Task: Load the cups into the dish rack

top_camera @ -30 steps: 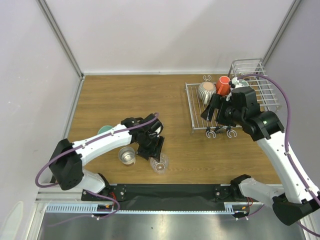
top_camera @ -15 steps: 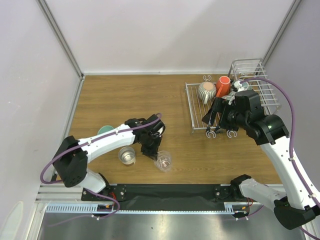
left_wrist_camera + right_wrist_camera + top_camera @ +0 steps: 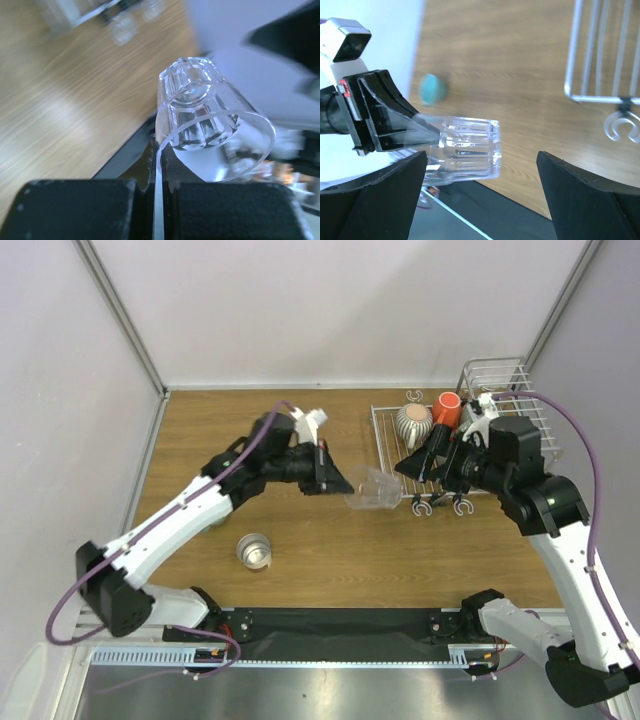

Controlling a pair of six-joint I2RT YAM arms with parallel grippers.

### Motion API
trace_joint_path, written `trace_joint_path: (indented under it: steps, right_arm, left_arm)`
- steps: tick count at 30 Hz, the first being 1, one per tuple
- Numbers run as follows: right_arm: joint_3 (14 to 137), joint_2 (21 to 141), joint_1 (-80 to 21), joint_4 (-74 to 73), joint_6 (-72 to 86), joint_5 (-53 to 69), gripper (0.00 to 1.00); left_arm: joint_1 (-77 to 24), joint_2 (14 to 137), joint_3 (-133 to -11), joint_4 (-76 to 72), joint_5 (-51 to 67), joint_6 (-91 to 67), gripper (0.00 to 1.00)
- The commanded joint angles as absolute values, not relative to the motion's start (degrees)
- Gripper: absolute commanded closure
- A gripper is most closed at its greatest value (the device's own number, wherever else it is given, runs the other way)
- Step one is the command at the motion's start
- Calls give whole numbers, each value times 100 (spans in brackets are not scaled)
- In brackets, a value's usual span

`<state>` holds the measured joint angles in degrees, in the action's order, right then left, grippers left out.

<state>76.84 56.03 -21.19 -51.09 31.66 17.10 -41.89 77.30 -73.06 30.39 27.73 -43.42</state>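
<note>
My left gripper [image 3: 342, 483] is shut on the rim of the clear glass [image 3: 371, 490], holding it on its side in the air just left of the dish rack [image 3: 500, 375]. The wrist view shows the rim pinched between the jaws, the glass [image 3: 210, 120] pointing away. My right gripper [image 3: 428, 468] is open at the rack's left edge. From its wrist, the glass [image 3: 467, 147] lies between and beyond the wide-apart fingers [image 3: 380, 200], not touched. A ribbed whitish cup [image 3: 413, 425] and an orange mug [image 3: 446, 410] lie on the rack's flat grid. A steel cup [image 3: 254, 550] stands on the table.
A teal mug [image 3: 433, 89] shows blurred on the wood in the right wrist view; the left arm hides it from above. Rack hooks [image 3: 437, 506] stick out at the grid's near edge. White walls enclose the table on three sides.
The left gripper shut on the glass near the table's front, lifted it and carried it up and right toward the rack. The right gripper opened wider and turned toward it.
</note>
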Motion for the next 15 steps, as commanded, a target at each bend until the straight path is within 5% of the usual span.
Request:
trace_joint_path:
  steps: [1, 8, 15]
  right_arm:
    - [7893, 5291, -1925, -4186, 3567, 2363, 0]
    - [7103, 4878, -1819, -2288, 5087, 3267, 0]
    - [6855, 4834, -1819, -1433, 5546, 3612, 0]
  left_arm:
    - [-4026, 7068, -6683, 360, 3831, -6050, 100]
    - [-3990, 6838, -5574, -2876, 3709, -8338, 100]
    - [-3999, 6934, -5493, -4025, 3525, -9158, 100]
